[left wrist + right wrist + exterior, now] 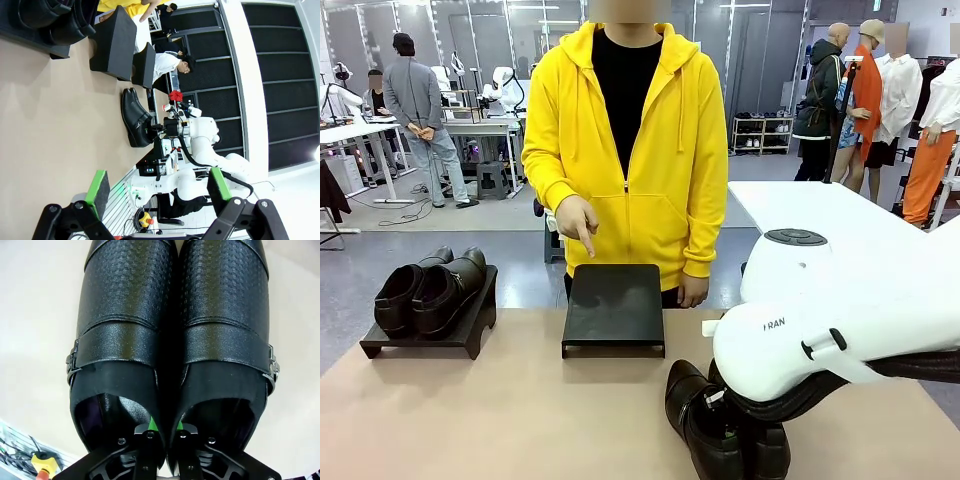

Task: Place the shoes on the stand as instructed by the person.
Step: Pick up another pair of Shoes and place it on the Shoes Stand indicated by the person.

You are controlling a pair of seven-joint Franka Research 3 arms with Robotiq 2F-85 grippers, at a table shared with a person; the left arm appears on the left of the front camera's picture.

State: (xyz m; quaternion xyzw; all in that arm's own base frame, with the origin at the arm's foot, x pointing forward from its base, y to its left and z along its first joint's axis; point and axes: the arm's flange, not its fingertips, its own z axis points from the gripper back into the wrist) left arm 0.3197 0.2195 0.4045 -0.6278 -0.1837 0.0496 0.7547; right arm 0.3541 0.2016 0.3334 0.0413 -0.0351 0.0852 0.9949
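- table [520, 420]: tan top, three black stands along the far side, person across it.
- person [650, 150]: yellow hoodie, hand [578, 220] points one finger down at the middle stand [614, 305], which carries nothing. I read that as the target.
- right arm [840, 330]: comes in from the right, low over the near-right table.
- left stand [420, 347]: far left, already carries a dark pair [430, 290].
- black shoes [705, 425]: near right, side by side and touching, toes close to the middle stand. Can't tell if the soles are off the table.
- handling, my guess: stiff leather, moderate weight, textured uppers with glossy parts. Collar edges are the softest part and may flex. With a heel-end hold the toes will likely droop, so move slowly.
- right pincer [165, 432]: closed, one finger inside each shoe, green pads pinching the two inner collar walls together. A sensible hold, since both shoes go as one.
- left pincer [159, 190]: spread wide, holds nothing, well apart from the shoes.
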